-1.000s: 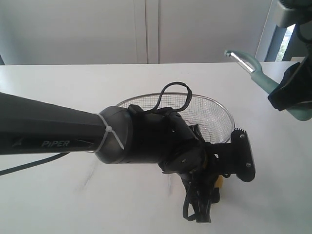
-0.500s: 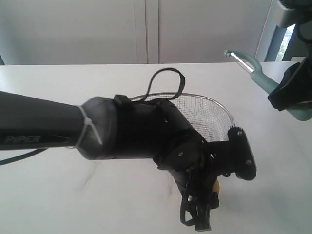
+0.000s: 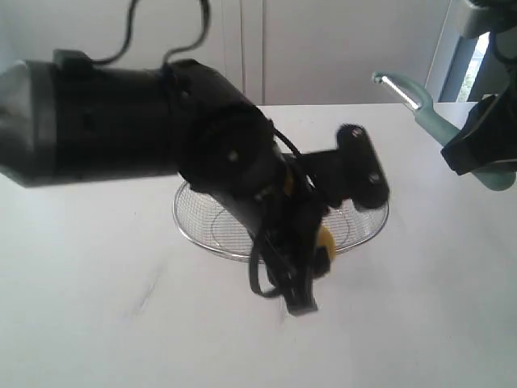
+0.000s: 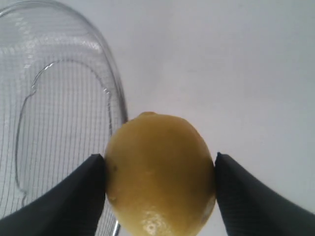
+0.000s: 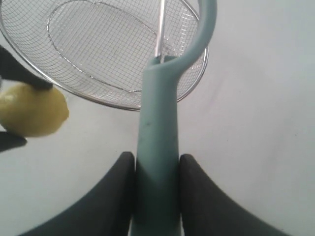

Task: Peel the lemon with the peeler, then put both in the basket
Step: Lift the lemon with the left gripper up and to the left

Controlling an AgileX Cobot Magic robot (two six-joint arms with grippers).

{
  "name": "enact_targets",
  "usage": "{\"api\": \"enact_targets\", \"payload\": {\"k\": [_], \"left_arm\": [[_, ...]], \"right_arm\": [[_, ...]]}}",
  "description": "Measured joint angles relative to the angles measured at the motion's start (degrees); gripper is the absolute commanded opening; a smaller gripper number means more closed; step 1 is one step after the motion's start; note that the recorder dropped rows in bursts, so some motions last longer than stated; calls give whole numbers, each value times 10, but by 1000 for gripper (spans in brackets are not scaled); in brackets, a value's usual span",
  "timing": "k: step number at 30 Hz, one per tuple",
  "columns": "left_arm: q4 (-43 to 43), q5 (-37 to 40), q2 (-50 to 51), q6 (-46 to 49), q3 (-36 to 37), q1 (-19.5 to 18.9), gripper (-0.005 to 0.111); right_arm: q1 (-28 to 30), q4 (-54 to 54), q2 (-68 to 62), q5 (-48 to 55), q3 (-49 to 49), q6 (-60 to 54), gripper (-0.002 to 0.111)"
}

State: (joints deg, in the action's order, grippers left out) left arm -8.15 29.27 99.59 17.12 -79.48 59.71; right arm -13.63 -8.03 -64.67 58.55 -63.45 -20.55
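1. 1 white table carries the scene.
2. 1 wire-mesh basket sits on it, holding nothing.
3. 2 grippers are in use. The left gripper is clamped on the lemon, 1 dark finger pressed to each side. The right gripper is clenched round the peeler's handle.
4. 1 peeler, pale teal, is held in the air at the right of the exterior view, its blade end tilted up, well apart from the lemon.
5. 1 yellow lemon sits between the left fingers, just beside the basket's rim and outside it.
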Motion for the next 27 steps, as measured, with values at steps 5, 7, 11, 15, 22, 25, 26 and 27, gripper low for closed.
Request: {"api": "enact_targets", "payload": {"k": [5, 7, 11, 15, 22, 25, 26, 27], "left_arm": [[121, 9, -52, 107, 21, -86, 0], [208, 9, -80, 185, 40, -125, 0], [398, 25, -131, 367, 90, -211, 0], [625, 87, -170, 573, 145, -306, 0], [893, 290, -196, 827, 218, -469, 0], [928, 327, -196, 855, 228, -509, 0], [934, 331, -196, 859, 228, -516, 0], [942, 337, -196, 864, 229, -525, 0]], "right_arm": [[0, 0, 0, -8, 0, 0, 0], [0, 0, 0, -10, 0, 0, 0], [0, 0, 0, -13, 0, 0, 0], [0, 0, 0, -20, 0, 0, 0], [0, -3, 0, -48, 8, 0, 0], [0, -35, -1, -62, 16, 0, 0], [0, -48, -2, -68, 20, 0, 0], [0, -87, -10, -77, 29, 0, 0]]}}
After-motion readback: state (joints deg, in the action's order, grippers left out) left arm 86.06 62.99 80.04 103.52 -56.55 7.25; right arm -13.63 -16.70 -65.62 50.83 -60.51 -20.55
